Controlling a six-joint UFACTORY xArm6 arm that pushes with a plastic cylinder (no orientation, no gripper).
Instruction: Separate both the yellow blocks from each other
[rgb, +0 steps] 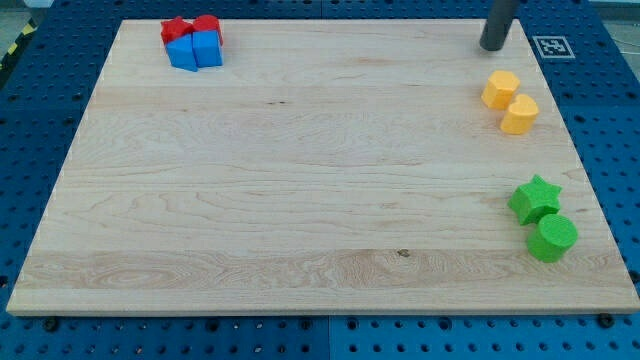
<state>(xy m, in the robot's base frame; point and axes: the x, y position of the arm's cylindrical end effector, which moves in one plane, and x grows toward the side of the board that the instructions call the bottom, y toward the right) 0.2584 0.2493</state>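
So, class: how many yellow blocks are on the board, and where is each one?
2, both near the view's right edge, touching: one yellow block sits upper left, the other yellow block lower right. My tip is just above them. None looks hidden.

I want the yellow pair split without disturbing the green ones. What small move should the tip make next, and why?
Probably slide my tip down toward the gap between the upper yellow block and the lower yellow block. They touch, and my tip sits just above them near the view's top right, so wedging in should part them, away from the green blocks.
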